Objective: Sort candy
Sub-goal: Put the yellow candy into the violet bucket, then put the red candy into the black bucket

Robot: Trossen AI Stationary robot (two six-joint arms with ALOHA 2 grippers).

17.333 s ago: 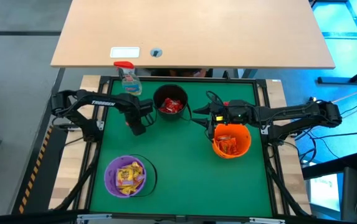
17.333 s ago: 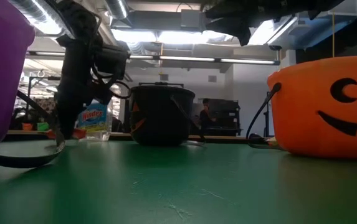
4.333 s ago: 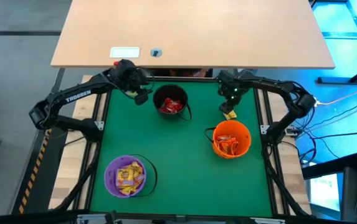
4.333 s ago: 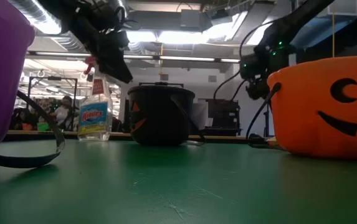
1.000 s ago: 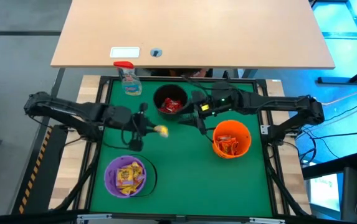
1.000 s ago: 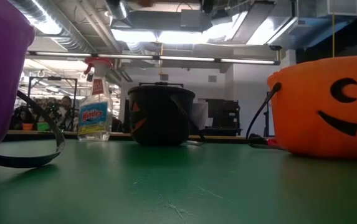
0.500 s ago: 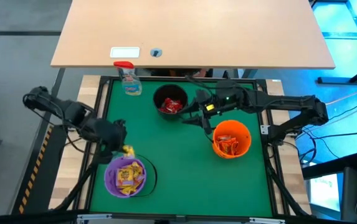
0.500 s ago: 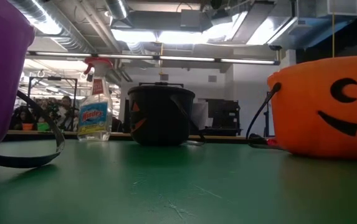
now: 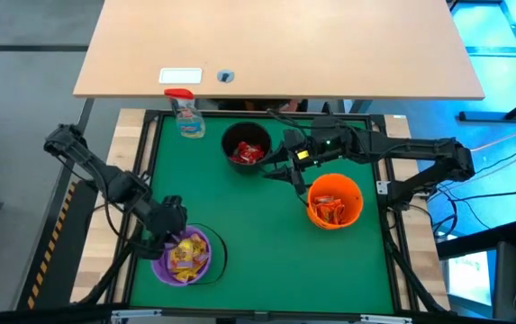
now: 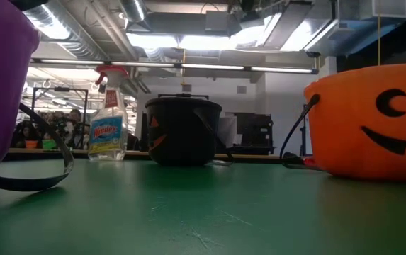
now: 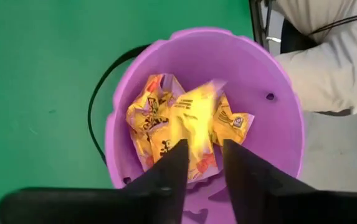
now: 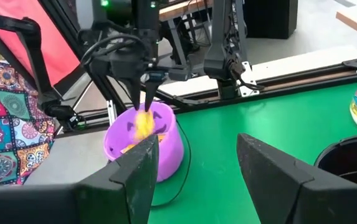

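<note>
My left gripper [image 9: 175,236] [image 11: 203,152] points down over the purple bucket [image 9: 153,256] [image 11: 290,112] at the near left and stands open. A yellow candy [image 11: 197,121] [image 12: 142,123] shows blurred just below its fingertips, above the heap of yellow candy [image 9: 185,255] in that bucket. My right gripper [image 9: 274,167] [image 12: 197,155] hangs open and holds nothing, high between the black bucket [image 9: 226,144] with red candy [image 9: 248,153] and the orange bucket [image 9: 358,202] with orange-red candy [image 9: 331,210].
A clear spray bottle [image 9: 185,112] [image 10: 108,127] with a red top stands at the table's far left corner. The green mat [image 9: 258,243] lies bare between the buckets. A person's light sleeve [image 11: 328,68] and patterned clothing [image 12: 4,118] show beyond the table's near left side.
My left gripper has swung from the table's middle toward the near left, over the purple bucket, and tipped to point down. The yellow candy that it carried at its fingertips now shows below them, over the bucket's heap.
</note>
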